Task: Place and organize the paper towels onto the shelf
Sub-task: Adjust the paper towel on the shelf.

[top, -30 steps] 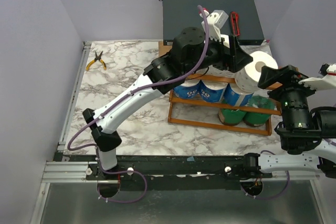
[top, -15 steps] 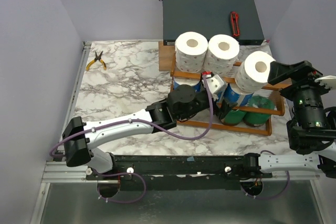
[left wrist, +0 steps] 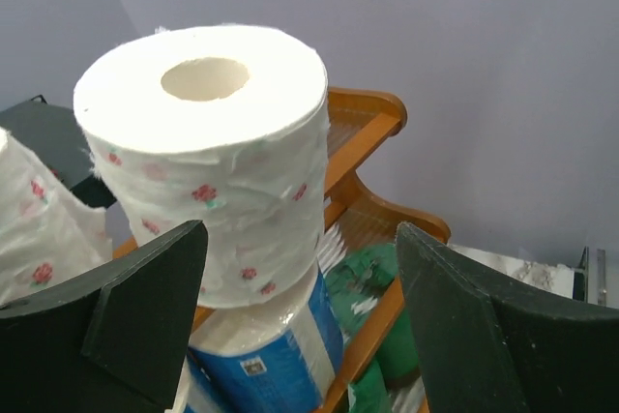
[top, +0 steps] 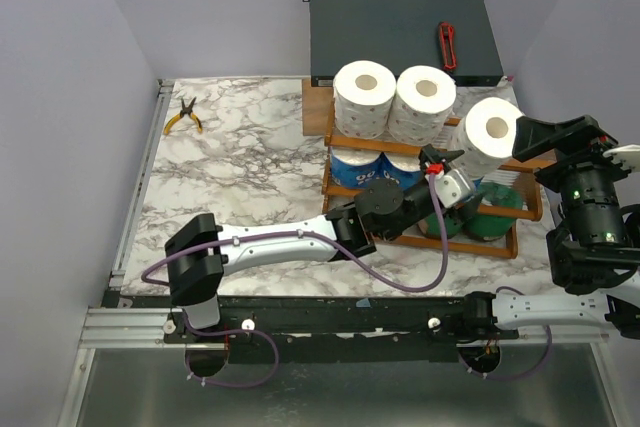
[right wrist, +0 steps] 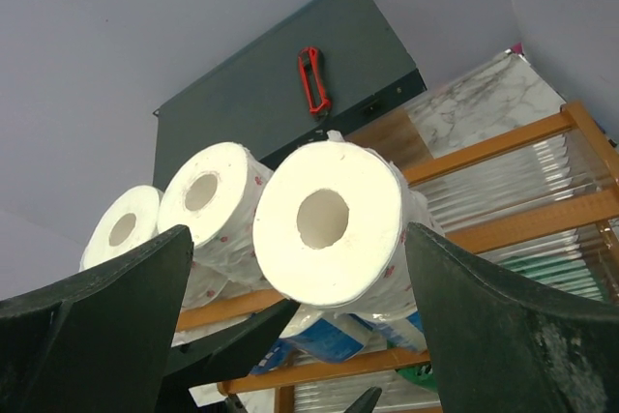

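Paper towels (top: 488, 137) look light, soft, crushable; pinch gently across the flanks. Both the left hand (left wrist: 300, 239) and right hand (right wrist: 298, 231) gape wide, empty.

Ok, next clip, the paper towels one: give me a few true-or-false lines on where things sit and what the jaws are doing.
1. Three white rolls stand on the top tier of the shelf. True.
2. The yellow-handled pliers lie on the dark box. False: they lie on the marble table; a red tool lies on the box.
3. The left jaws and the right jaws both stand open. True.
4. The left jaws are clamped on a blue-wrapped roll. False: they grip nothing.
5. Green-wrapped rolls sit on the bottom tier. True.
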{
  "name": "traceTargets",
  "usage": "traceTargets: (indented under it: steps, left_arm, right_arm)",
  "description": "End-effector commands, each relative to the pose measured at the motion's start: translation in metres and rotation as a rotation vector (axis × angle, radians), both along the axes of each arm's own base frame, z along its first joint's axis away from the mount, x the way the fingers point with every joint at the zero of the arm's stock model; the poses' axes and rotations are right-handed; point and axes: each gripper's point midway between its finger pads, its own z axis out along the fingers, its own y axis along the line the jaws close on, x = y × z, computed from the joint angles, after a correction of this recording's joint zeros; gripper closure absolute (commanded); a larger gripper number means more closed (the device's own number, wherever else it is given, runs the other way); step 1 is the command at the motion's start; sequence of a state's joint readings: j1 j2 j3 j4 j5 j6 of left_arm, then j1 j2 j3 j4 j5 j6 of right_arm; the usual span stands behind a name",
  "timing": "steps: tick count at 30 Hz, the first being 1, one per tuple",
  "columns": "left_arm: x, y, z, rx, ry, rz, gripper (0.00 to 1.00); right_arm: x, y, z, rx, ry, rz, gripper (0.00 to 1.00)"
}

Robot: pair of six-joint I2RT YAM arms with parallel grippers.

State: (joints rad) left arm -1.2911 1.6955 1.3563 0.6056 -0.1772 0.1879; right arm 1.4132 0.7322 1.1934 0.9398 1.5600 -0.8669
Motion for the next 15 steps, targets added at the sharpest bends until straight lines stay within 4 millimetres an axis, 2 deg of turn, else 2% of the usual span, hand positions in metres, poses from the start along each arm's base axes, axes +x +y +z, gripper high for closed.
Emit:
traceTargets:
  steps: [1, 9, 15]
  left_arm:
    - [0.01, -0.006, 0.032, -0.086, -0.046, 0.069, 0.19]
    - [0.038, -0.022, 0.031, -0.069, -0.03, 0.201, 0.22]
    - [0.044, -0.024, 0.033, -0.075, -0.039, 0.234, 0.23]
  right_arm:
    - [-0.012, -0.009, -0.036, 0.053, 0.198, -0.023, 0.07]
    - [-0.012, -0.009, -0.039, 0.057, 0.197, -0.019, 0.07]
    - [-0.012, -0.011, -0.041, 0.059, 0.197, -0.016, 0.07]
